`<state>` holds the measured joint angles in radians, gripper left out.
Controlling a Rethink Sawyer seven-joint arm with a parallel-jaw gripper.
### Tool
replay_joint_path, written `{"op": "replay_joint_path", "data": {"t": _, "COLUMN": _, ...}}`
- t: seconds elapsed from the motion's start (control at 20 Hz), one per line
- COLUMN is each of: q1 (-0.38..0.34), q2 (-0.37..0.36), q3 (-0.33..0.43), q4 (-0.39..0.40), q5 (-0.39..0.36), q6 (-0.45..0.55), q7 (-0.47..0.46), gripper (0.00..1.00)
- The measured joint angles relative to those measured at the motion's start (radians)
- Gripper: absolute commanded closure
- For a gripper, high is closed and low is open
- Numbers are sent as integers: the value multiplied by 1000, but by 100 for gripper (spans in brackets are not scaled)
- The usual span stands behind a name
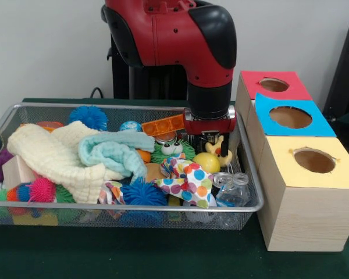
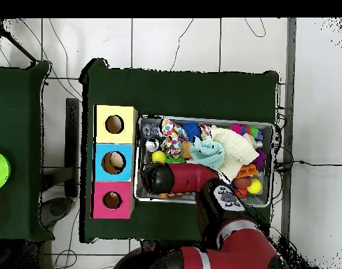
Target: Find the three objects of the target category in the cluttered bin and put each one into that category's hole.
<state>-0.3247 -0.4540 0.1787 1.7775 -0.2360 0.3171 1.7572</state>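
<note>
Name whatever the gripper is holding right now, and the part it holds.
Cannot be told: the gripper is down at the yellow duck in the wire basket, but a grasp isn't visible.

We see a table (image 1: 134,256) covered in dark green cloth. On it sits a wide silver wire-mesh basket (image 1: 104,208), full of clutter. Just beside the basket, three wooden boxes stand in a row on the cloth: one with a yellow top (image 1: 314,168), one blue (image 1: 291,116), one red (image 1: 273,84), each with a round hole.
</note>
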Motion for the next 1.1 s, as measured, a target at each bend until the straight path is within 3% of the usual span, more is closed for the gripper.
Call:
{"op": "replay_joint_path", "data": {"t": 0.95, "q1": -3, "q2": 10, "q3": 9, "q4": 2, "q5": 1, "q6": 0, "q7": 0, "gripper": 0}}
{"op": "replay_joint_path", "data": {"t": 1.0, "q1": -3, "q2": 11, "q3": 10, "q4": 2, "q5": 1, "q6": 0, "q7": 0, "gripper": 100}}
{"op": "replay_joint_path", "data": {"t": 1.1, "q1": -2, "q2": 13, "q3": 17, "q4": 2, "q5": 1, "q6": 0, "q7": 0, "gripper": 100}}
